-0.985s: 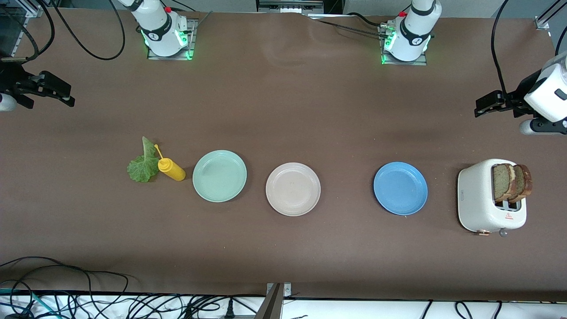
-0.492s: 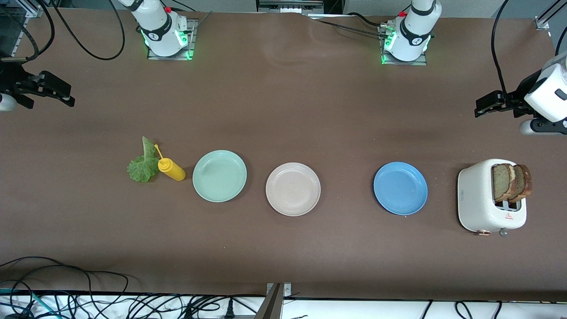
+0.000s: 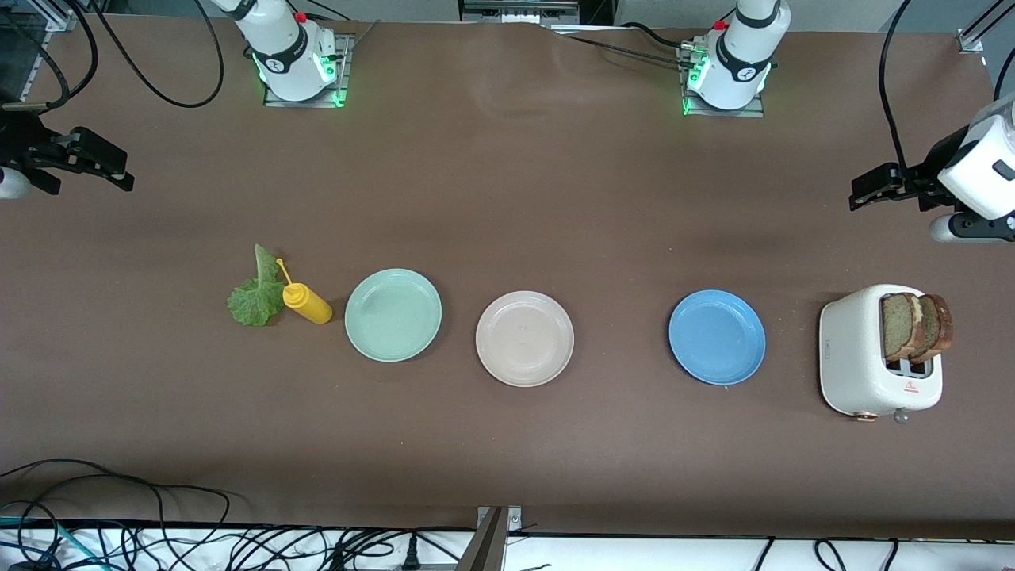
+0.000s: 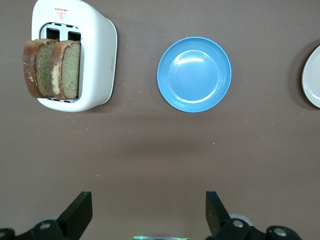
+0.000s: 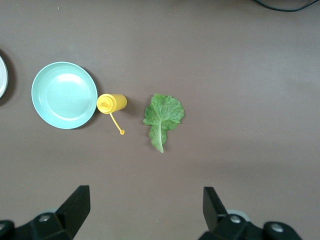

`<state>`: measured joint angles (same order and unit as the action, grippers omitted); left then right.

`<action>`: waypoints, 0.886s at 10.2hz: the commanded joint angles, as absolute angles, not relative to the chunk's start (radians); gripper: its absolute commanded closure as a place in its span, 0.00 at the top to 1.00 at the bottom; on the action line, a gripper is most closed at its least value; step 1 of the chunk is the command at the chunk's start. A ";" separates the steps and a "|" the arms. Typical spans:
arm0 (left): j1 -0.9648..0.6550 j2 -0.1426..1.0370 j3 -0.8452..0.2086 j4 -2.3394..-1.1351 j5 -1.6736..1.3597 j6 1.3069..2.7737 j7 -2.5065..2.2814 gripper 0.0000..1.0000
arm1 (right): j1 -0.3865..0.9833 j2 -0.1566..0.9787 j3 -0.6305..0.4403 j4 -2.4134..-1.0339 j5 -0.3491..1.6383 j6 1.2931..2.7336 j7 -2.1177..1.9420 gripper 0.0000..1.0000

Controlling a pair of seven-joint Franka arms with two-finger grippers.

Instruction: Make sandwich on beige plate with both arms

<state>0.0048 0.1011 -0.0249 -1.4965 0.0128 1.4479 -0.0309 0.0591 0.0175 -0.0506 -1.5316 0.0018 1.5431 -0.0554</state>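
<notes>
Both grippers, left (image 4: 145, 220) and right (image 5: 142, 217), wide open, empty, waiting. 2 bread slices (image 3: 916, 325) in toaster (image 3: 860, 357) look light, crumbly: pinch top edges. Lettuce (image 3: 255, 297) limp.

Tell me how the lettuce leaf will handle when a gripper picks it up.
The lettuce leaf looks thin and ruffled, so it will probably droop from a pinch. It lies flat on the table, so fingers may struggle to get under it. The paler stalk end looks firmer, likely the better place to grip.
</notes>
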 commanded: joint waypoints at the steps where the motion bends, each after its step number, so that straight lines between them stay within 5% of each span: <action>1: 0.017 0.118 -0.028 -1.463 -0.011 1.428 -0.008 1.00 | 0.061 0.009 -0.051 -1.523 -0.008 1.528 -0.063 1.00; 9: 0.000 0.118 -0.026 -1.468 -0.006 1.434 -0.006 1.00 | 0.061 0.009 -0.051 -1.523 -0.008 1.525 -0.063 1.00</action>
<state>0.0027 0.1031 -0.0296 -1.4952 0.0128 1.4479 -0.0300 0.0591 0.0175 -0.0506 -1.5316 0.0018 1.5428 -0.0554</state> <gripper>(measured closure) 0.000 0.000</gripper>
